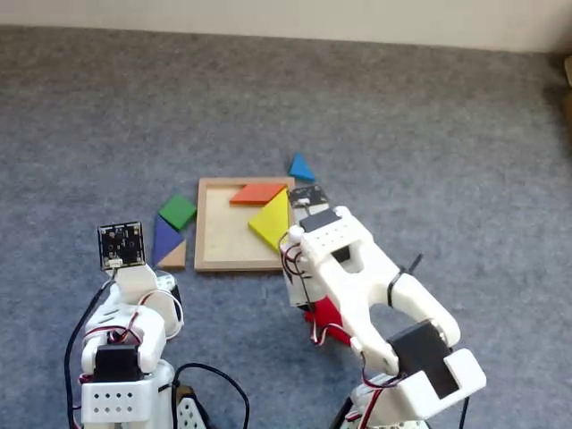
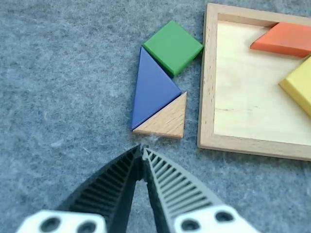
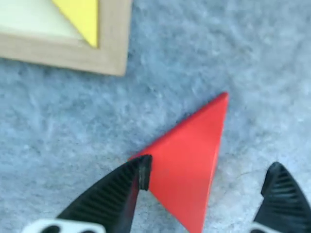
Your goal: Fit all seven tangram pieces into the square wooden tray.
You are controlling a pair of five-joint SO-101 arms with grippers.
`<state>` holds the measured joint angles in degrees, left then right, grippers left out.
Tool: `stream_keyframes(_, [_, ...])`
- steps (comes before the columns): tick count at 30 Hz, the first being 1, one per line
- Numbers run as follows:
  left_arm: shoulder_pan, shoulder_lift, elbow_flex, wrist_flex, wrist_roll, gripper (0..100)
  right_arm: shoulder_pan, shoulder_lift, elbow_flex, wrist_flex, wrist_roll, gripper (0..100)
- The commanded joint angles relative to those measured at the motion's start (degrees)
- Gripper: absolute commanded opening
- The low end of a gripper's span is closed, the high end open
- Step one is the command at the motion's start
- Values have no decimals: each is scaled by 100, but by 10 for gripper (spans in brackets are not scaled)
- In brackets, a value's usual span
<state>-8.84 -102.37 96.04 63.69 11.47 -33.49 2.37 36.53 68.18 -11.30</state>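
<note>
Where the right gripper (image 3: 210, 171) hangs low over the grey mat (image 1: 429, 134), its jaws are spread wide on either side of the red triangle (image 3: 187, 162). That piece lies flat on the mat near a corner of the wooden tray (image 3: 114, 56). One fingertip (image 3: 142, 171) sits right at the triangle's edge, and the other stands apart from it on the opposite side. From above, the right arm (image 1: 357, 268) covers part of this piece. Two pieces lie inside the tray: an orange parallelogram (image 1: 259, 193) along the far rim and a yellow triangle (image 1: 273, 221) just beside it, against the side nearest the right arm. The left gripper (image 2: 143, 160) has its jaws pressed together with nothing between them, and its tips are near the wood-coloured triangle (image 2: 165, 121). That triangle lies on the mat just outside the tray, its long edge against the dark blue triangle (image 2: 153, 90). The dark blue triangle in turn touches the green square (image 2: 172, 47) at its far end. A light blue triangle (image 1: 301, 167) rests on the mat near the tray's far corner, on the right arm's side.
</note>
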Motion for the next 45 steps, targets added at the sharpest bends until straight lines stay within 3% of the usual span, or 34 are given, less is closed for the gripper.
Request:
stream_keyframes(1, [-84, -13, 119, 18, -35, 5, -40, 180, -57, -22, 44, 357])
stream_keyframes(8, [-84, -13, 119, 18, -35, 5, -277, 189, -66, -57, 44, 292])
stream_keyframes(17, [-84, -13, 119, 18, -35, 5, -251, 1147, -409, 242, 18, 293])
stream_keyframes(29, [-84, -13, 119, 18, -35, 5, -101, 1314, -963, 576, 35, 293])
stream_keyframes(37, [-84, -13, 119, 18, -35, 5, 400, -655, -171, 620, 642, 293])
stream_keyframes(45, [-84, -13, 119, 18, -35, 5, -215, -2536, 1165, 620, 1055, 290])
